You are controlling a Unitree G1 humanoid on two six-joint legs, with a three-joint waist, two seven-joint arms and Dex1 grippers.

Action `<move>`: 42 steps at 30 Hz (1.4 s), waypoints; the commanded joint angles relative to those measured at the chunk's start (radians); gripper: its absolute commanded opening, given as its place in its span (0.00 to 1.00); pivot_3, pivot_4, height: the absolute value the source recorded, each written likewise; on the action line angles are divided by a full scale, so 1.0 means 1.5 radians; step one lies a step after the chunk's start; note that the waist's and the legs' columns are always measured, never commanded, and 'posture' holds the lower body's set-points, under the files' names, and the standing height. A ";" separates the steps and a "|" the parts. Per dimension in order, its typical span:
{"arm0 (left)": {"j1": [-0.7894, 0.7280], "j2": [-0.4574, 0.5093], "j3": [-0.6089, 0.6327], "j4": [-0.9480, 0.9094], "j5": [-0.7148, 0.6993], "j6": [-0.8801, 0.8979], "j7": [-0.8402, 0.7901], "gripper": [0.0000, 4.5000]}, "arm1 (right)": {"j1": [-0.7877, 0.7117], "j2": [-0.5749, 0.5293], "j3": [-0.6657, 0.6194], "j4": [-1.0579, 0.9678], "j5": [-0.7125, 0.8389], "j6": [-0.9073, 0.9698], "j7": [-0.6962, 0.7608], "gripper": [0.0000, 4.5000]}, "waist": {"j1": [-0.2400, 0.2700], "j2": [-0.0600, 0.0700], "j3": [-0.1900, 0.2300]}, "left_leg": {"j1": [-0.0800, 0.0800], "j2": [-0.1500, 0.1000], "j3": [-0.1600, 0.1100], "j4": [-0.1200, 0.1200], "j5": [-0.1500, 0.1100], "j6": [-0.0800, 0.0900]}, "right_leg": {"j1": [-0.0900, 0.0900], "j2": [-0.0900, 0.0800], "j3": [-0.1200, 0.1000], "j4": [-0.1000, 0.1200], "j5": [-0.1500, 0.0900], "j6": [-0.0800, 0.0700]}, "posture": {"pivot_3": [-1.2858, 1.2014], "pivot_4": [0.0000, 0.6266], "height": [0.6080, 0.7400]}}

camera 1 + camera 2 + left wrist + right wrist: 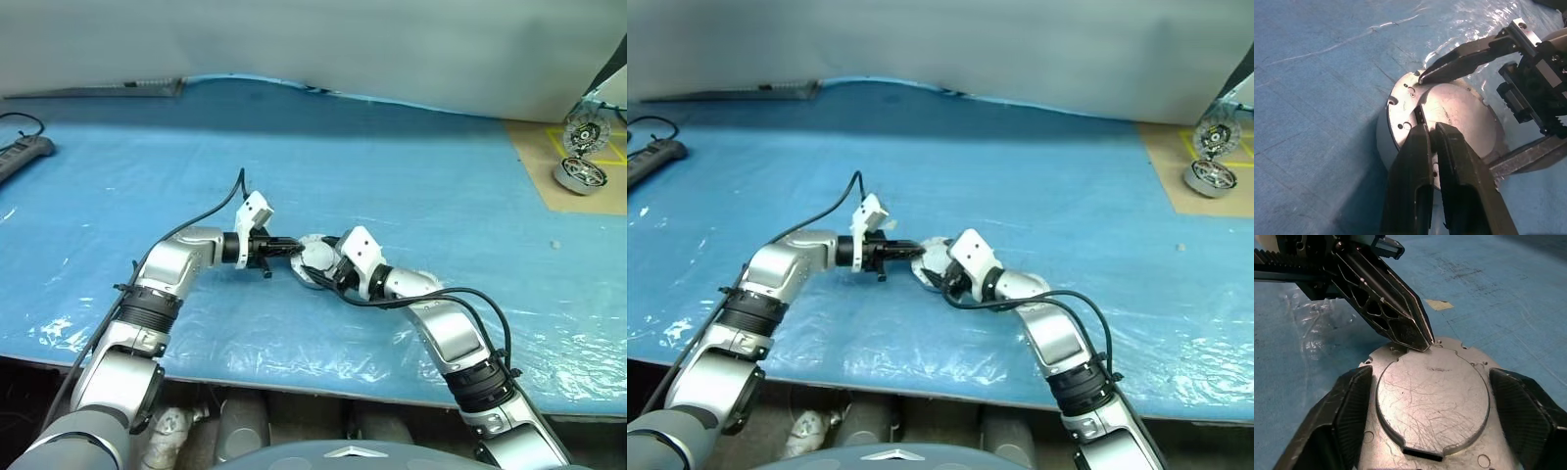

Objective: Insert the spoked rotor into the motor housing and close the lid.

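Head views: both my arms meet mid-table over the blue plastic sheet (pixel 392 166). My left gripper (pixel 290 248) comes in from the left and my right gripper (pixel 933 274) from the right, both at the motor housing (pixel 315 259), which sits on the sheet between them. Far right on a tan mat (pixel 549 171): two spare silver motors (pixel 582 176), well apart from the work.

Left wrist view: my left fingers (pixel 1415 166) are pressed together, nothing between them, tips resting on the plain grey face of the lid (pixel 1462 112), which lies on top of the housing. Right gripper's fingers stand on either side of the housing rim.

Right wrist view: my right fingers (pixel 1349 401) are spread wide, one on each side of the housing; whether the pads touch the wall I can't tell. Lid (pixel 1432 399) looks seated flat in its recess, plain side up. Left fingertips touch its far edge.

Spoked rotor: presumably already inside under the lid.

Step, my read: final one, closing the lid, nearly done. Next move: press the lid down evenly to confirm seating while the right steadies the housing, then pull both grippers clear without dragging the lid.
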 commanded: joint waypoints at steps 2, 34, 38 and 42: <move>0.014 -0.002 -0.040 0.021 0.031 0.000 -0.012 0.06 | 0.041 -0.010 -0.028 -0.021 0.032 0.034 0.005 1.00 | 0.003 0.000 0.000 | 0.000 -0.001 0.000 0.000 0.000 -0.001 | 0.000 -0.001 0.000 0.000 0.000 0.000 | 0.52 0.24 1.00; 0.002 -0.030 -0.037 0.045 0.054 -0.035 -0.025 0.06 | 0.015 0.178 -0.464 -0.001 0.615 0.611 -0.277 1.00 | 0.020 0.000 0.000 | -0.002 -0.002 0.000 -0.002 -0.001 -0.002 | -0.001 -0.002 -0.002 0.000 0.000 0.001 | 0.52 0.24 1.00; 0.000 -0.033 -0.036 0.048 0.055 -0.037 -0.024 0.06 | 0.005 0.199 -0.513 0.056 0.663 0.645 -0.317 0.91 | 0.020 0.000 0.000 | -0.002 -0.002 0.000 -0.002 -0.001 -0.002 | -0.001 -0.003 -0.002 0.000 0.000 0.001 | 0.52 0.24 1.00; 0.000 -0.036 -0.035 0.051 0.057 -0.039 -0.024 0.06 | 0.012 0.204 -0.538 0.080 0.722 0.683 -0.333 0.64 | 0.021 0.000 0.000 | -0.002 -0.003 0.000 -0.002 -0.001 -0.002 | -0.001 -0.003 -0.002 0.000 0.000 0.002 | 0.52 0.24 1.00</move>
